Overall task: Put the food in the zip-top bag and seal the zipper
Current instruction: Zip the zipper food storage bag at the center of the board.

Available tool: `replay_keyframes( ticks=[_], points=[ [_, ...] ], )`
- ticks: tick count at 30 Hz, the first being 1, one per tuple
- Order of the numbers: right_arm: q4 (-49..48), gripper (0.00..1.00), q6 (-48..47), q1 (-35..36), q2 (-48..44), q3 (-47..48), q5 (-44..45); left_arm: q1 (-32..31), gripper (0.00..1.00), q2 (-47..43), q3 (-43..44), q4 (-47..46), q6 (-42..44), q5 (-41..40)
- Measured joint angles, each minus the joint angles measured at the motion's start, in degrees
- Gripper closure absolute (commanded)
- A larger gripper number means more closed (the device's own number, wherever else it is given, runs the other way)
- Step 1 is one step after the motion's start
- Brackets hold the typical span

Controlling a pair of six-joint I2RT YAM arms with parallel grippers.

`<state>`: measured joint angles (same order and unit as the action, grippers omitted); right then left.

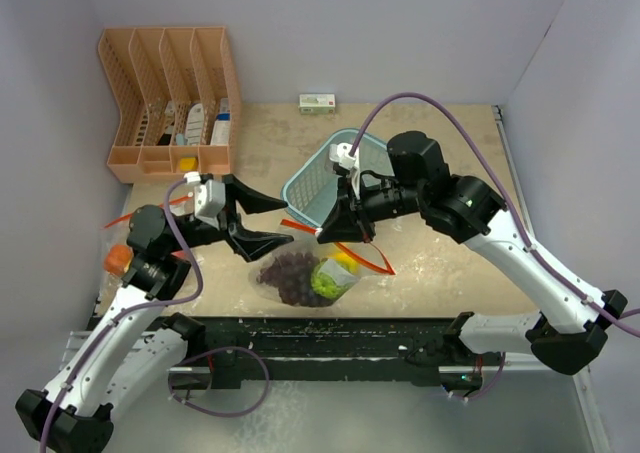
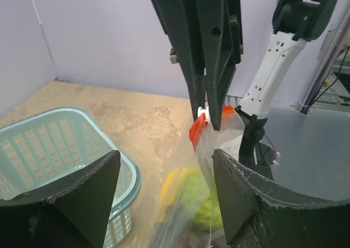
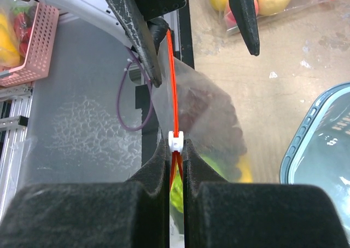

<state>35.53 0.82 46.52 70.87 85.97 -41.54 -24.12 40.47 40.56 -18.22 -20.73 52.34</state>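
The zip-top bag [image 1: 300,273] lies near the table's front edge. Inside it are a dark grape bunch [image 1: 288,270], a green-yellow fruit [image 1: 328,279] and a yellow piece [image 1: 346,261]. My right gripper [image 3: 175,149] is shut on the orange-red zipper [image 3: 173,84] just behind its white slider [image 3: 175,141] and holds the bag's mouth edge up off the table. My left gripper [image 2: 164,199] stands open around the bag's [image 2: 221,149] hanging side, its fingers [image 2: 246,199] wide apart. From above, the left gripper [image 1: 255,218] sits just left of the right gripper [image 1: 335,228].
A light blue mesh basket [image 1: 318,188] stands right behind the bag. A pink organizer [image 1: 170,103] fills the back left corner and a small white-green box [image 1: 318,103] lies at the back wall. Another clear bag of fruit [image 3: 262,1] lies at the table's left edge.
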Motion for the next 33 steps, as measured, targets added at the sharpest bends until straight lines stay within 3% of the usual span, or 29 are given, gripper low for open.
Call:
replay_keyframes(
  ticks=[8,14,19,21,29,33],
  points=[
    [0.26,1.00,0.02,0.00,0.13,0.17,-0.26,0.00,0.34,4.37,0.00,-6.99,-5.31,5.14],
    [0.24,1.00,0.02,0.00,0.87,0.59,-0.50,-0.02,0.44,6.62,0.02,-8.59,-7.74,8.57],
    [0.20,1.00,0.00,0.00,1.18,0.61,-0.59,-0.42,0.70,9.18,0.35,-9.86,-9.33,11.19],
    [0.17,1.00,0.00,0.00,1.20,0.61,-0.59,-0.83,0.99,10.45,0.72,-10.36,-10.21,12.20],
    [0.17,1.00,0.04,-0.04,1.33,0.96,0.04,-1.95,1.00,13.09,3.43,-9.84,-10.88,16.26],
    [-0.04,1.00,0.07,0.00,0.92,1.01,3.34,-2.19,1.00,10.38,5.35,-2.40,-7.08,14.36]
  ],
)
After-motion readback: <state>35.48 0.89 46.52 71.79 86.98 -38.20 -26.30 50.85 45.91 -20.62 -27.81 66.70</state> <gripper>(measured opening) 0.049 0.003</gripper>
